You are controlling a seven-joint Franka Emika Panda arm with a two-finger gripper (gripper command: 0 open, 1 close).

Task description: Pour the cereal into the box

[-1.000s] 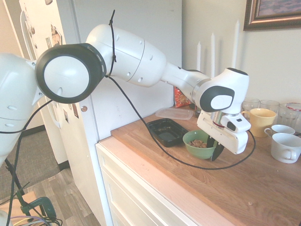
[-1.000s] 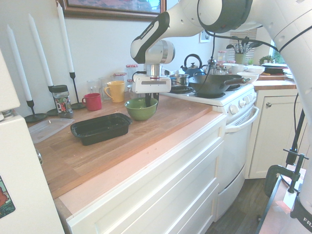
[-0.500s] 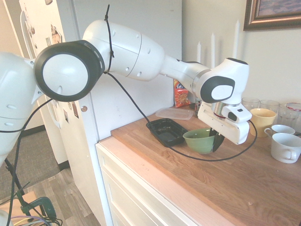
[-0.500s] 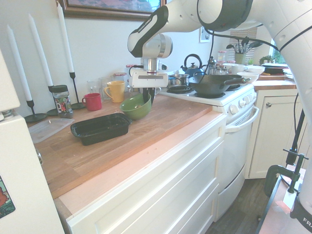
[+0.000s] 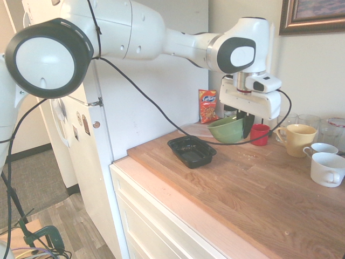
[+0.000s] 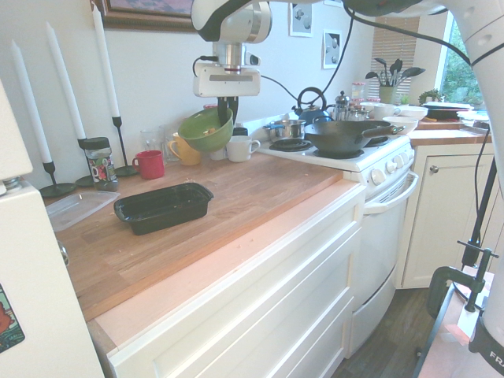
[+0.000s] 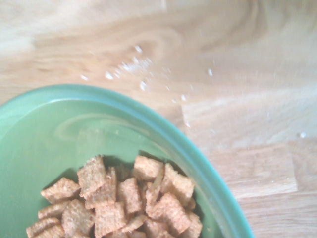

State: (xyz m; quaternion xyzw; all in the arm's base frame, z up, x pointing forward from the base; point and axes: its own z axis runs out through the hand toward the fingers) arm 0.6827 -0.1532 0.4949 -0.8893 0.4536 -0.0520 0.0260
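My gripper is shut on the rim of a green bowl and holds it tilted in the air, well above the wooden counter. The cereal, light-brown squares, lies heaped in the low side of the bowl. The box, a shallow black tray, sits on the counter about midway from front to back, lower than the bowl and off to one side. It looks almost empty.
Behind the bowl stand a red cup, a yellow mug, white cups and glasses. A clear flat container, a snack bag and candles line the wall. Crumbs dot the counter. A stove adjoins it.
The gripper closed on the bowl's rim, then lifted the bowl off the counter, tilting it and carrying it up toward the back wall. The red cup behind it now shows.
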